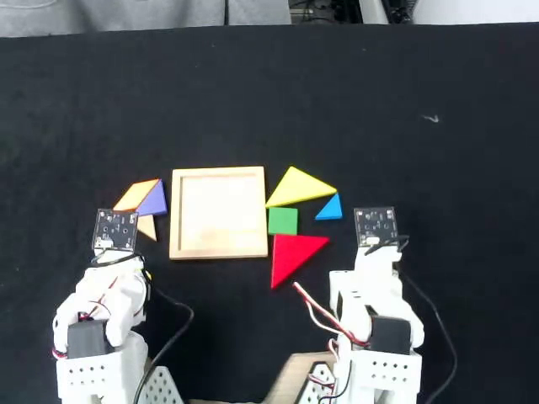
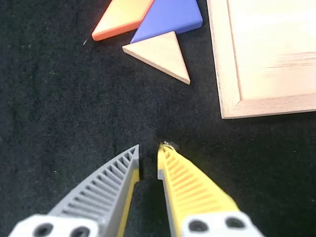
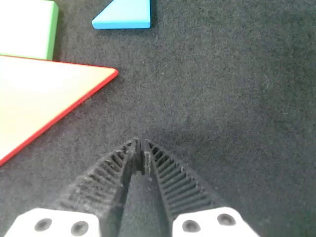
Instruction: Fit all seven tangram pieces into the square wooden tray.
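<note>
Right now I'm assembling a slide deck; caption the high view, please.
Empty tray between three pieces by the left arm and four pieces by the right arm.

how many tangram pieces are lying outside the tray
7. Left of the square wooden tray: orange parallelogram, purple triangle, plain wooden triangle. Right of it: large yellow triangle, green square, small blue triangle, large red triangle.
</note>
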